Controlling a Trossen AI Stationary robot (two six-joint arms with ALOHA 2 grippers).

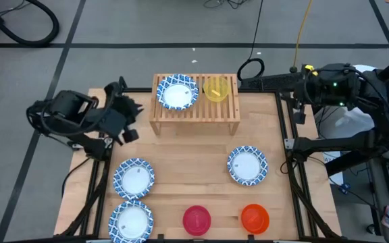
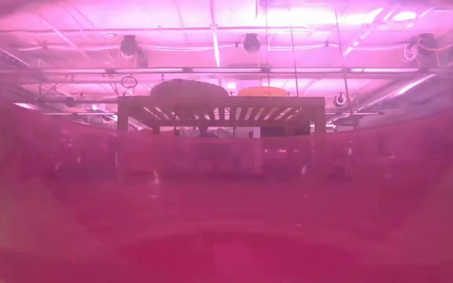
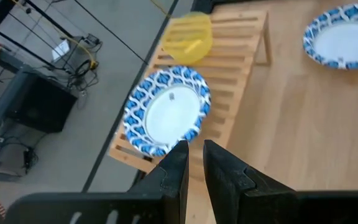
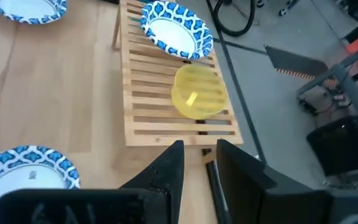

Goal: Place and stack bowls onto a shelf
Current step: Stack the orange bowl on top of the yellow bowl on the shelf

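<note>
The shelf (image 1: 194,108) stands at the table's far edge. On its slatted top rest one blue-rimmed dish (image 1: 177,92) (image 3: 166,112) (image 4: 176,30) and the yellow bowl (image 1: 216,88) (image 4: 196,92). Three more blue-rimmed dishes (image 1: 134,178) (image 1: 131,221) (image 1: 247,165) lie on the table. The red bowl (image 1: 196,220) and the orange bowl (image 1: 254,217) sit at the near edge. No teal bowl shows. My left gripper (image 1: 135,111) (image 3: 194,155) hovers left of the shelf, empty, with a narrow gap between its fingers. My right gripper (image 1: 294,94) (image 4: 199,152) hangs right of the shelf, open and empty.
The red bowl stands right in front of the low camera and tints that whole view; the shelf (image 2: 221,110) shows through it. Bare tabletop (image 1: 194,158) lies between the shelf and the dishes. Cables and floor lie beyond the far edge.
</note>
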